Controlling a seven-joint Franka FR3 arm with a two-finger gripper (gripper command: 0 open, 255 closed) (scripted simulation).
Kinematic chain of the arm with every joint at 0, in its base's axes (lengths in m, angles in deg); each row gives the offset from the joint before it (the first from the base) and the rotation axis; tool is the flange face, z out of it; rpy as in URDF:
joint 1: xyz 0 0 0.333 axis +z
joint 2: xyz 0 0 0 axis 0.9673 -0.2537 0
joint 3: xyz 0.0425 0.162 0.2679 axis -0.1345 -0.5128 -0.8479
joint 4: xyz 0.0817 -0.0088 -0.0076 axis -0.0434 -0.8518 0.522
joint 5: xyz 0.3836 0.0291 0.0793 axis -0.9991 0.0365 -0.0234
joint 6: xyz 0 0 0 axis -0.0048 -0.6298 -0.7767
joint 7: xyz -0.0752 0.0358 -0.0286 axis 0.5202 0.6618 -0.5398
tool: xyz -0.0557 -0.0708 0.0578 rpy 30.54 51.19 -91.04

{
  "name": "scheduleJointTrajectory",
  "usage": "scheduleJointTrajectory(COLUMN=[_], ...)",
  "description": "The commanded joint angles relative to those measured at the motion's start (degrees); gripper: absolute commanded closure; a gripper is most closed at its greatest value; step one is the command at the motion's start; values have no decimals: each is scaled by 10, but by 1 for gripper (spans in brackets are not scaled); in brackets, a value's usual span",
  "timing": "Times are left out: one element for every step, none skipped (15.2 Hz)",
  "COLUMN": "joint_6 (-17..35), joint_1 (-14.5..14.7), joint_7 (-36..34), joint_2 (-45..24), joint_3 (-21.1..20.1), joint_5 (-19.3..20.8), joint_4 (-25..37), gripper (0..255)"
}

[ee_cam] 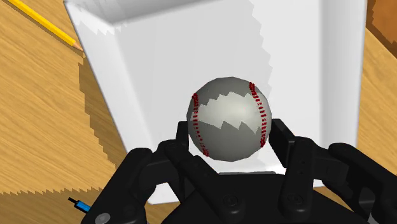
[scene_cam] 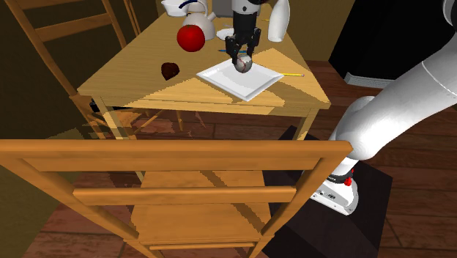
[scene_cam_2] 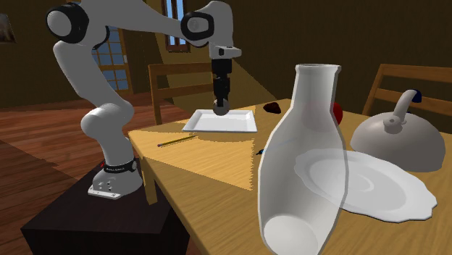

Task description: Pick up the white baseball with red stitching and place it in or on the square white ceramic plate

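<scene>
Over the square white plate (scene_cam: 236, 86), the end effector (scene_cam: 243, 59) pinches the baseball (ee_cam: 230, 124) between its two fingers. Whether the ball touches the plate cannot be told.

Risks, as judged:
- A round ball released from any height may bounce or roll over the shallow rim onto the desk (scene_cam: 146, 80), toward the pencil (scene_cam: 293, 74) beside the plate.
- Fingers parting unevenly could nudge it sideways.
</scene>
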Motion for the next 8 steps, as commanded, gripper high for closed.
scheduleJointTrajectory(joint_6=[17, 24, 30, 30, 30, 30, 30, 30], joint_1=[0, 0, 0, 0, 0, 0, 0, 0], joint_7=[-1, -2, -2, -2, -2, -2, -2, -2], joint_2=[-1, -2, -2, -2, -2, -2, -2, -2], joint_3=[1, 1, 1, 1, 1, 1, 1, 1], joint_5=[1, 1, 1, 1, 1, 1, 1, 1], joint_4=[-15, -22, -28, -28, -28, -28, -28, -28], gripper=[255, 255, 255, 255, 255, 255, 255, 255])
